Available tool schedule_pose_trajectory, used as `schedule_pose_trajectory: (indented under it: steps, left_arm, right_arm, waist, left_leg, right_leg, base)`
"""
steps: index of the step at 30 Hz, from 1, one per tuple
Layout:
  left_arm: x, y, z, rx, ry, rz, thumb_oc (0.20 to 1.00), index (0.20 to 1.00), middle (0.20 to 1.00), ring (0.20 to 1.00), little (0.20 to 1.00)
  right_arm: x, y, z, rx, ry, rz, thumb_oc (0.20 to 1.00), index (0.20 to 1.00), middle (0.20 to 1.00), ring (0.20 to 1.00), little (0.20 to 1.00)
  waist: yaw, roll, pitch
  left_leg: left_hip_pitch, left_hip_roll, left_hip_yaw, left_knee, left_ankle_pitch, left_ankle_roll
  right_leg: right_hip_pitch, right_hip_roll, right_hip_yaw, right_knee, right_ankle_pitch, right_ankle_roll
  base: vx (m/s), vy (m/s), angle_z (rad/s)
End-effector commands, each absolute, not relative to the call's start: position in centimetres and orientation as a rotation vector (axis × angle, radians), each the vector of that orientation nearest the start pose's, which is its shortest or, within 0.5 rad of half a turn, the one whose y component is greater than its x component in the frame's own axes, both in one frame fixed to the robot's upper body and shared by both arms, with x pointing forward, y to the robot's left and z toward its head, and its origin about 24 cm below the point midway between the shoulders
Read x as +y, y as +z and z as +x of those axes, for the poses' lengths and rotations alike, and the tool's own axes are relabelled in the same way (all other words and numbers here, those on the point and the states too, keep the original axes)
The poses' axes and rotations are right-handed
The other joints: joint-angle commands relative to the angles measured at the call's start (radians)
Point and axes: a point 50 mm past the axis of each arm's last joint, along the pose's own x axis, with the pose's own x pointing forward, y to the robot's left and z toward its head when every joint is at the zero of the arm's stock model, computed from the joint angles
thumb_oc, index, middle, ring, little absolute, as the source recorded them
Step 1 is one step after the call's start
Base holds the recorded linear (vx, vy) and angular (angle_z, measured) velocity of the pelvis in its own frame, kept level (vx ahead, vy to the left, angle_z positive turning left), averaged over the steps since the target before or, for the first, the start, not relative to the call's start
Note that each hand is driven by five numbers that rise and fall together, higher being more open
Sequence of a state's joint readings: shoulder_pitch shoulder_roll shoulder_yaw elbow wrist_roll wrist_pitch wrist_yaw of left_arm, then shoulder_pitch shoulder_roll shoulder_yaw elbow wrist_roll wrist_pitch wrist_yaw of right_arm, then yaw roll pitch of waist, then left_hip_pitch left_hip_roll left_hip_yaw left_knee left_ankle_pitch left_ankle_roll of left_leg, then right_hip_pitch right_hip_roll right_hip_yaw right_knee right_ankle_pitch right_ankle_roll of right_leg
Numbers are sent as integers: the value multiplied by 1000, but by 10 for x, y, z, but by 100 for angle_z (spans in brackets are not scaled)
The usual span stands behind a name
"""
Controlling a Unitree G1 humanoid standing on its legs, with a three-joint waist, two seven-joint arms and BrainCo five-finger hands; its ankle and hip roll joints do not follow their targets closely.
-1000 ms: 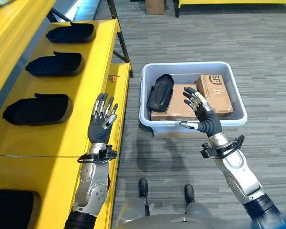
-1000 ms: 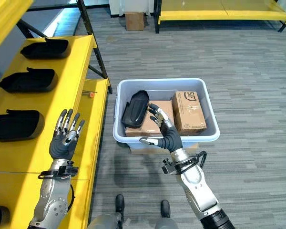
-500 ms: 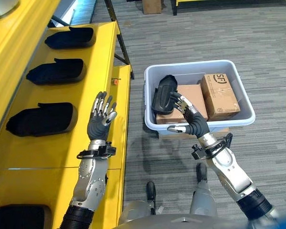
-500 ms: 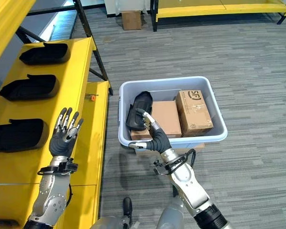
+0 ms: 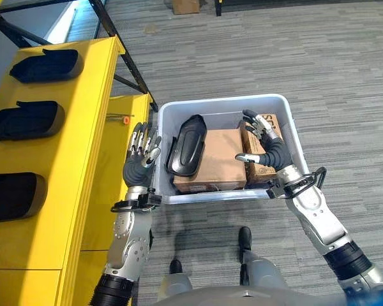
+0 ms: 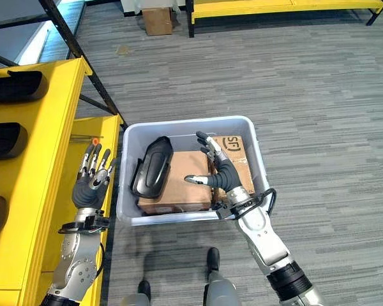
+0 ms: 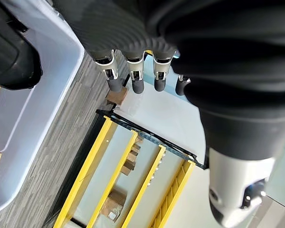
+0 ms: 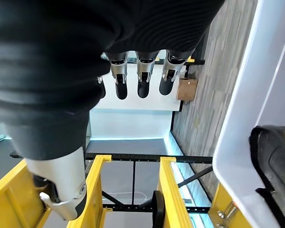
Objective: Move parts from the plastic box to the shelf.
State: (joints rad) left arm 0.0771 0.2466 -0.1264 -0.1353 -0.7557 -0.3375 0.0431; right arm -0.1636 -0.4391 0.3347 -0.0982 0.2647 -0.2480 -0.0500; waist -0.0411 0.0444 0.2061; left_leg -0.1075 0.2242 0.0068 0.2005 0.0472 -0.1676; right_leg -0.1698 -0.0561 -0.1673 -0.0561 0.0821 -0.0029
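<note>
Both robot hands empty, fingers spread; one black part in the plastic box.

Camera has swung toward the plastic box (image 5: 290, 137) since 0.5 s ago. The right robot hand (image 5: 268, 148) is over the two cardboard boxes (image 5: 214, 159) beside the black part. Left robot hand (image 5: 140, 167) still raised just outside the box's left wall. The eye views show three black parts on the yellow shelf (image 5: 70, 127) left of the box. Left wrist view catches the box wall (image 7: 33, 102).

You see the left hand (image 7: 133, 71) with relaxed fingers holding nothing, beside the plastic box's (image 7: 47, 90) pale wall, a black part (image 7: 12, 59) inside it.
</note>
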Motion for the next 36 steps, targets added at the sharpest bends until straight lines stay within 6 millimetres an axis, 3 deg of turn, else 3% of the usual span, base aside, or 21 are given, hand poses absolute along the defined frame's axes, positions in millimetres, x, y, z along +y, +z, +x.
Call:
schedule_pose_trajectory:
  steps: [1, 4, 5, 6, 7, 9, 12, 17, 24, 36]
  left_arm:
    - [179, 105, 237, -427, -61, -522, 1000, 1000, 1000, 1000, 1000]
    - [180, 105, 239, -426, -42, -505, 1000, 1000, 1000, 1000, 1000]
    - [183, 101, 238, -413, -33, -509, 1000, 1000, 1000, 1000, 1000]
    - [183, 101, 238, -413, -33, -510, 1000, 1000, 1000, 1000, 1000]
    - [183, 101, 238, -416, -40, -505, 1000, 1000, 1000, 1000, 1000]
    - [183, 100, 237, -412, -43, -504, 1000, 1000, 1000, 1000, 1000]
    - [191, 102, 236, -425, -41, -467, 1000, 1000, 1000, 1000, 1000]
    - [197, 103, 234, -428, -21, -437, 1000, 1000, 1000, 1000, 1000]
    - [197, 103, 236, -417, -34, -377, 1000, 1000, 1000, 1000, 1000]
    - [161, 117, 273, -443, -112, -299, 1000, 1000, 1000, 1000, 1000]
  right_arm:
    - [-136, 147, 259, -583, 306, -60, 1000, 1000, 1000, 1000, 1000]
    - [-146, 148, 258, -600, 239, -58, 1000, 1000, 1000, 1000, 1000]
    - [-144, 144, 258, -581, 248, -51, 1000, 1000, 1000, 1000, 1000]
    - [-144, 144, 258, -581, 248, -51, 1000, 1000, 1000, 1000, 1000]
    - [-149, 142, 257, -574, 222, -57, 1000, 1000, 1000, 1000, 1000]
    - [-151, 139, 257, -559, 212, -51, 1000, 1000, 1000, 1000, 1000]
    - [-151, 133, 257, -533, 210, -40, 1000, 1000, 1000, 1000, 1000]
    - [-150, 124, 255, -489, 217, -20, 1000, 1000, 1000, 1000, 1000]
    - [-152, 117, 251, -453, 225, -11, 1000, 1000, 1000, 1000, 1000]
    - [-143, 127, 257, -496, 226, 6, 1000, 1000, 1000, 1000, 1000]
  waist:
    - [27, -35, 46]
    - [32, -35, 67]
    - [32, -23, 62]
    - [36, -24, 63]
    - [21, -12, 52]
    - [20, -16, 49]
    - [26, -46, 39]
    - [31, -85, 31]
    - [24, -109, 18]
    - [-31, -114, 65]
  left_leg:
    - [-59, 33, -34, -67, 131, 36]
    - [-95, 86, -9, -204, 183, 5]
    - [-53, 81, -3, -232, 130, 18]
    - [-47, 81, 3, -235, 129, 18]
    - [-29, 79, 61, -254, 125, 9]
    - [-21, 72, 81, -234, 117, 7]
    - [-3, 28, 111, -188, 32, 32]
    - [-4, 0, 127, -137, -21, 45]
    - [0, -4, 134, -136, -33, 47]
    - [12, 18, 186, -195, -2, 32]
  right_leg:
    - [25, -129, 23, 122, -43, 106]
    - [40, -147, 38, 142, -63, 135]
    - [27, -146, 52, 166, -68, 147]
    - [26, -146, 58, 169, -69, 147]
    - [34, -162, 51, 152, -49, 161]
    - [47, -178, 53, 133, -31, 170]
    - [64, -232, 80, 85, 21, 203]
    - [81, -265, 75, 57, 39, 222]
    - [80, -265, 72, 46, 47, 226]
    - [-12, -234, 117, 48, 65, 231]
  base:
    - [41, 15, 78]
    - [95, 176, 37]
    - [66, 197, -25]
    - [53, 274, -45]
    - [59, 232, -79]
    - [80, 219, -72]
    - [77, 187, -30]
    - [48, 107, 8]
    - [23, 14, -2]
    - [-25, 7, -18]
